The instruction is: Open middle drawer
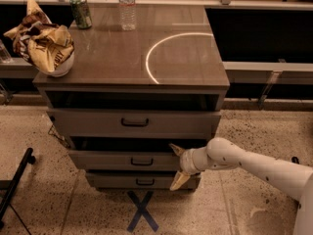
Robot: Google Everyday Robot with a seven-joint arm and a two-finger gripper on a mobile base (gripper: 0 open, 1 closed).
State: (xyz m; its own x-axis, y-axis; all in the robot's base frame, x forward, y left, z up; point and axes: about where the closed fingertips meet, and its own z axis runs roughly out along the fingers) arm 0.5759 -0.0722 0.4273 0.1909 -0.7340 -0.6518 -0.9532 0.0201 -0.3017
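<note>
The middle drawer (122,160) is a shallow grey-brown front with a small dark handle (142,162), between the taller top drawer (98,123) and the narrow bottom drawer (117,181). A dark gap shows above its front. My gripper (177,166) is at the right end of the middle drawer's front, well right of the handle. It is open. One cream fingertip (176,150) sits at the drawer's top edge and the other (178,181) is down by the bottom drawer. My white arm (254,164) comes in from the right.
On the cabinet top (186,77) stand a bowl with a crumpled chip bag (44,45), a green can (80,11) and a water bottle (127,6). A blue tape X (142,210) marks the floor in front. A black stand leg (14,185) is at the left.
</note>
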